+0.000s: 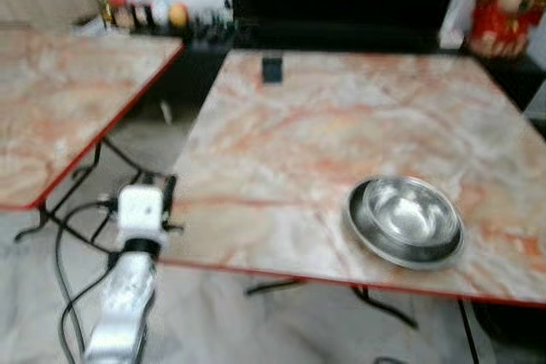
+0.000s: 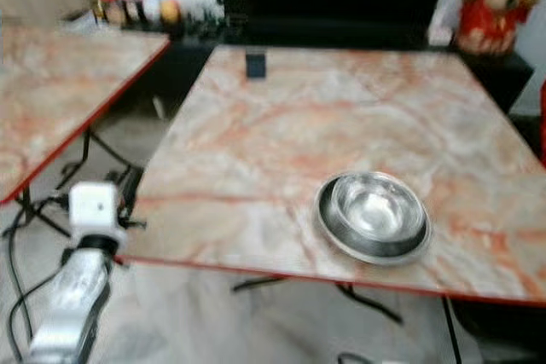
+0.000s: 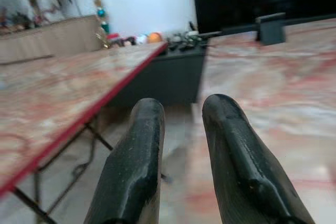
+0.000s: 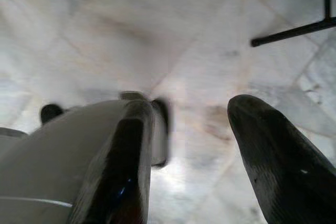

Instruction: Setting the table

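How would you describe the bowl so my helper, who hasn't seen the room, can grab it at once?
Go to the larger marble-patterned table with the red edge, in front of the dark cabinet. Near its front right corner a steel bowl sits inside a shallow steel plate. It is the shiny round metal piece; the other item on the table is a small dark block at the far edge.

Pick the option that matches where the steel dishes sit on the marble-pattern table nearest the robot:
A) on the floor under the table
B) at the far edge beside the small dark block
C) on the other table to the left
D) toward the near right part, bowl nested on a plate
D: the steel bowl rests on the steel plate at the near right of the table, far from the small dark block.
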Robot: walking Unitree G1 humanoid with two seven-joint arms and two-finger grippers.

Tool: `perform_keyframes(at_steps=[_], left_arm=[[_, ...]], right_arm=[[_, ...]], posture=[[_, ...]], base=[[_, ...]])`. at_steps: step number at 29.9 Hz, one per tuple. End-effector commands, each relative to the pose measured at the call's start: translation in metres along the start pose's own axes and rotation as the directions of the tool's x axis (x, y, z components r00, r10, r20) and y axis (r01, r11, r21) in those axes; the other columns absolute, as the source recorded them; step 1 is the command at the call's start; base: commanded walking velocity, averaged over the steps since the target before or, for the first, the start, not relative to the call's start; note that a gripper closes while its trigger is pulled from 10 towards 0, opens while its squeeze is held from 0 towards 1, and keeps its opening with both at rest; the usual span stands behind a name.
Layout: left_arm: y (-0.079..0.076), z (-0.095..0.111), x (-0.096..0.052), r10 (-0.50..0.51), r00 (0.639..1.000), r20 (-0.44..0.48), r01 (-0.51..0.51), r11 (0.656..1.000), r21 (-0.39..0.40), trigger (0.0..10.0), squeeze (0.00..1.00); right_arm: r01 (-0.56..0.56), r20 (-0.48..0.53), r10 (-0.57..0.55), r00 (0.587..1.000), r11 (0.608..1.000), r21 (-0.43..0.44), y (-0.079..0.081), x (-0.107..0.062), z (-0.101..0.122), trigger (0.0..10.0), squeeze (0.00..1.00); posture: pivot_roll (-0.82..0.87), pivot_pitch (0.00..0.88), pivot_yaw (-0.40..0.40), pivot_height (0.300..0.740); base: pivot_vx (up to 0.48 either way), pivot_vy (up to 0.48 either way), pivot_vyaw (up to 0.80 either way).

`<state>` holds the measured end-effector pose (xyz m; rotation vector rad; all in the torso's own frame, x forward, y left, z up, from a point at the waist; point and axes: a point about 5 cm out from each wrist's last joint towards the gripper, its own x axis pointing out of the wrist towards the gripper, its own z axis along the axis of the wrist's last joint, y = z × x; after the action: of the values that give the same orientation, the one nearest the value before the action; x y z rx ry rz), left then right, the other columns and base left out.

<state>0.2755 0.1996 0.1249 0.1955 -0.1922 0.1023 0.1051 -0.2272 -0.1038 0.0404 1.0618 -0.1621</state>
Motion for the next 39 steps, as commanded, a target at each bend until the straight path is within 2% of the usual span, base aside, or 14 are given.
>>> perform_keyframes(at_steps=[1, 17, 39], left_arm=[[-0.0082, 0.0019, 0.0016, -0.022, 1.000, 0.002, 0.022, 1.000, -0.018, 10.0, 0.00], [-0.0105, 0.0017, 0.0007, -0.023, 1.000, -0.002, 0.023, 0.999, -0.027, 10.0, 0.00], [-0.0021, 0.0015, -0.0021, 0.002, 1.000, -0.015, -0.003, 1.000, -0.016, 10.0, 0.00]], right_arm=[[0.024, -0.001, -0.024, 1.000, 1.000, 0.010, -0.0079, -0.0017, -0.0022, 10.0, 0.00], [0.026, 0.007, -0.026, 1.000, 1.000, 0.011, -0.0080, -0.0009, 0.0013, 10.0, 0.00], [0.020, 0.011, -0.020, 1.000, 1.000, 0.009, -0.0072, -0.0001, 0.0042, 10.0, 0.00]], posture=[[-0.04, 0.000, 0.013, 0.732], [-0.05, 0.000, 0.014, 0.732], [-0.03, 0.000, 0.008, 0.732]], base=[[0.000, 0.405, 0.00], [0.000, 0.405, 0.00], [0.000, 0.397, 0.00]])
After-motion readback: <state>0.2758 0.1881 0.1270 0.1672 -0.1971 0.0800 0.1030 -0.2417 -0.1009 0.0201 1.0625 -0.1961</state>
